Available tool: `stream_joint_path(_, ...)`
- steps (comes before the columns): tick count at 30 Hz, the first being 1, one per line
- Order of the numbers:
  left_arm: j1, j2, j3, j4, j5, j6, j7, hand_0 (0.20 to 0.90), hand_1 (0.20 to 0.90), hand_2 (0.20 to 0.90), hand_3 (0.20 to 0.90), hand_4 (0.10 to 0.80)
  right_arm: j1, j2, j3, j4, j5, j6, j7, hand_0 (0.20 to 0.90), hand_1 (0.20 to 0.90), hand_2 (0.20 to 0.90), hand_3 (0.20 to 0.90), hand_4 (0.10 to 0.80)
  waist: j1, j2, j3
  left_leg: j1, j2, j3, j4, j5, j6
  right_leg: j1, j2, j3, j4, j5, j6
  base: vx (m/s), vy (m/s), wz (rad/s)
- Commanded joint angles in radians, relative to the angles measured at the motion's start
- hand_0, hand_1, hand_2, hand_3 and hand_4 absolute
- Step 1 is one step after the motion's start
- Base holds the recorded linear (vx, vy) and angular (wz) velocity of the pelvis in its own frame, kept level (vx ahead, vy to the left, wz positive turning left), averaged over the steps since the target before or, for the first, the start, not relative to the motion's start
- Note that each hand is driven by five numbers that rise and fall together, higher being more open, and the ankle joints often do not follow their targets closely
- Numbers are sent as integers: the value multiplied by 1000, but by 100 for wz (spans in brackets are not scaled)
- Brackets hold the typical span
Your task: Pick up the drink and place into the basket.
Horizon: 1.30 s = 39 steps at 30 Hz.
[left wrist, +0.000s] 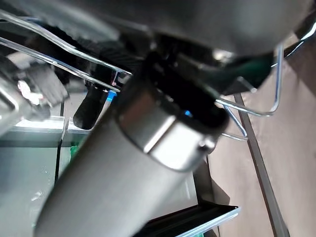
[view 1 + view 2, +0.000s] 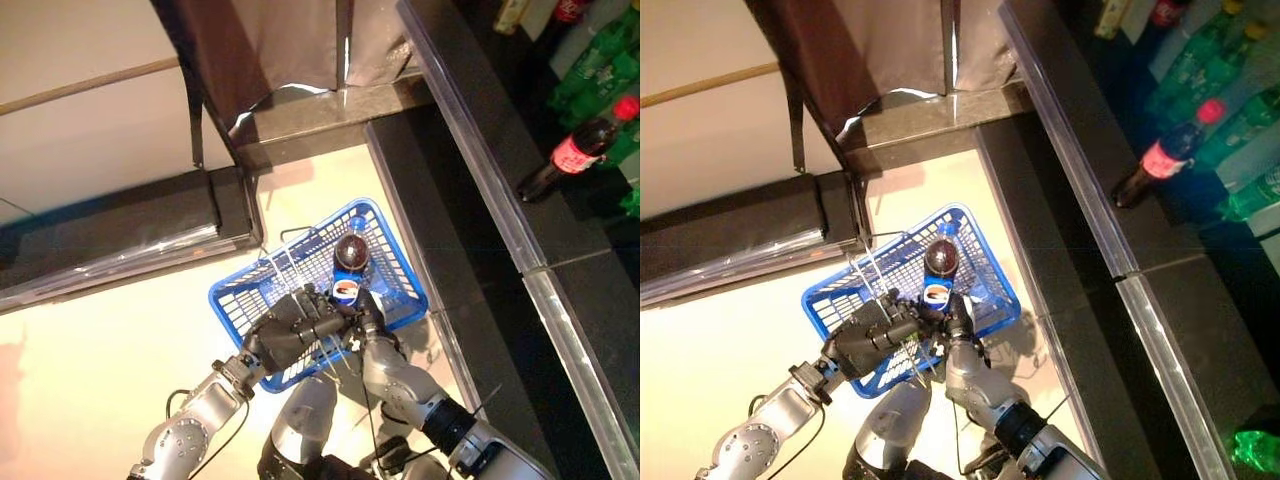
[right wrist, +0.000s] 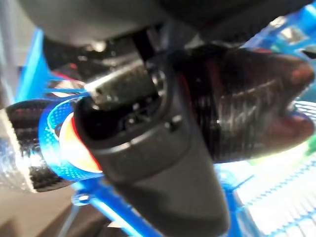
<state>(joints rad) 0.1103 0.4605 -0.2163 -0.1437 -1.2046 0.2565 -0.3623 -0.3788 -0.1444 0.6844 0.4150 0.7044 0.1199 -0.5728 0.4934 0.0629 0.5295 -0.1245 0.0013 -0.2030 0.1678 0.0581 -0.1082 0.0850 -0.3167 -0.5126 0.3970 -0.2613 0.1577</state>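
The right robot hand (image 2: 368,322) is gripping the drink (image 2: 350,262) over the basket (image 2: 395,262), whose handle (image 2: 290,262) the left robot hand (image 2: 295,325) is clutching; lowering it before letting go looks wise.

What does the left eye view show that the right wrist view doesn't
The left eye view shows the left hand curled on the wire handles, and a red-capped bottle standing on the dark counter. Only the right wrist view shows, close up, the right hand wrapped round the cola bottle. Both show that bottle over the blue basket.
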Motion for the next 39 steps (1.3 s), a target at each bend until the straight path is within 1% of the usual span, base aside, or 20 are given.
stream_joint_path(1,-90,-63,-8,-350,-71,-87,-248,300,300,300,200,100,-81,142,28,-67,147,-118,110,300,300,300,200,100,-16,9,-101,-50,-58,-27,95,-39,40,6,79,-12,-85,127,-86,0,0,0)
stream_joint_path(2,-89,-60,-6,-348,-68,-86,-268,300,300,300,200,100,-70,158,21,-42,261,-102,177,300,300,300,200,100,-11,8,-96,-55,-57,-27,96,-39,40,5,78,-16,-85,128,-87,0,0,0)
stream_joint_path(3,-89,-57,-5,-346,-68,-83,-282,300,300,300,200,100,-65,166,19,-28,329,-84,229,300,300,300,200,100,-8,7,-92,-57,-57,-28,96,-38,40,5,78,-18,-86,128,-87,0,0,0)
stream_joint_path(4,-89,-55,-4,-346,-68,-82,-289,300,300,300,200,100,-64,168,18,-22,343,-80,248,300,300,300,200,100,-7,7,-91,-58,-57,-29,95,-38,40,5,79,-19,-86,128,-87,0,0,0)
stream_joint_path(5,-87,-44,-1,-342,-68,-80,-316,300,300,300,200,100,-58,169,18,-8,398,-60,294,300,300,300,200,100,-3,6,-87,-62,-56,-29,94,-36,41,3,80,-23,-87,130,-87,0,0,0)
stream_joint_path(8,-81,-33,3,-339,-73,-69,-349,300,300,300,200,100,-55,163,12,8,459,-38,343,300,300,300,200,100,3,4,-83,-66,-55,-29,94,-34,41,3,79,-27,-89,133,-86,0,0,0)
stream_joint_path(10,-70,-20,6,-340,-67,-57,-398,300,300,300,200,100,-58,152,0,19,506,-21,386,300,300,300,200,100,6,-1,-79,-71,-53,-28,92,-33,41,-2,81,-28,-89,136,-85,0,0,0)
stream_joint_path(11,-70,-19,6,-340,-67,-56,-401,300,300,300,200,100,-58,151,-1,20,510,-20,388,300,300,300,200,100,7,-1,-79,-71,-53,-28,91,-33,41,-2,81,-28,-89,137,-85,0,0,0)
stream_joint_path(13,-67,-6,2,-338,-50,-59,-446,300,300,300,200,100,-69,149,-17,44,571,-10,411,300,300,300,200,100,8,-4,-75,-72,-52,-27,87,-30,43,-3,84,-27,-93,140,-85,0,0,0)
stream_joint_path(18,-72,13,-4,-345,-50,-75,-496,300,300,300,200,100,-64,140,-41,84,614,5,441,300,300,300,200,100,6,-4,-75,-78,-51,-20,84,-31,47,-12,80,-27,-92,144,-81,0,0,0)
stream_joint_path(21,-74,32,1,-353,-55,-80,-503,300,300,300,200,100,-64,136,-66,113,656,7,445,300,300,300,200,100,6,-7,-73,-79,-49,-13,86,-35,49,-15,75,-29,-88,147,-76,34,-4,1)
stream_joint_path(25,-77,41,4,-353,-60,-84,-504,300,300,300,200,100,-76,132,-103,158,684,0,441,300,300,300,200,100,5,-7,-71,-80,-50,-7,87,-38,53,-17,71,-28,-86,151,-73,0,0,0)
stream_joint_path(26,-79,45,8,-355,-68,-82,-499,300,300,300,200,100,-85,126,-130,183,696,1,439,312,312,312,214,114,5,-7,-70,-81,-51,-5,87,-39,55,-18,69,-28,-87,153,-71,0,0,0)
stream_joint_path(27,-80,48,11,-356,-71,-81,-494,300,300,300,200,100,-94,123,-143,194,694,-10,425,587,587,587,535,435,6,-8,-70,-82,-51,-4,86,-40,57,-19,68,-30,-89,154,-70,0,0,0)
stream_joint_path(28,-79,48,13,-356,-71,-80,-493,300,300,300,200,100,-99,121,-151,198,695,-17,412,799,799,799,782,682,6,-9,-70,-82,-52,-3,86,-41,58,-19,68,-30,-89,155,-69,0,0,0)
stream_joint_path(29,-79,48,13,-356,-71,-80,-493,300,300,300,200,100,-100,121,-152,198,695,-17,411,900,900,900,900,800,7,-9,-69,-82,-52,-3,86,-41,58,-19,68,-30,-89,155,-69,0,0,0)
stream_joint_path(30,-79,53,20,-360,-79,-73,-491,300,300,300,200,100,-110,114,-172,206,695,-33,396,900,900,900,900,800,8,-11,-68,-82,-52,-2,87,-44,60,-19,68,-31,-88,156,-69,0,0,0)
stream_joint_path(31,-79,54,21,-360,-80,-72,-491,300,300,300,200,100,-112,113,-174,208,695,-32,396,900,900,900,900,800,8,-12,-68,-82,-52,-2,87,-44,61,-19,67,-32,-87,156,-69,35,-28,1)
stream_joint_path(34,-82,59,32,-364,-85,-65,-479,300,300,300,200,100,-127,102,-198,217,655,-70,397,900,900,900,900,800,9,-21,-67,-79,-49,1,90,-51,63,-21,65,-36,-79,156,-67,33,-30,4)
stream_joint_path(39,-72,58,55,-369,-79,-61,-471,300,300,300,200,100,-108,76,-204,129,600,-112,371,900,900,900,900,800,1,-35,-63,-75,-41,6,86,-54,67,-26,68,-35,-74,158,-63,3,-20,7)
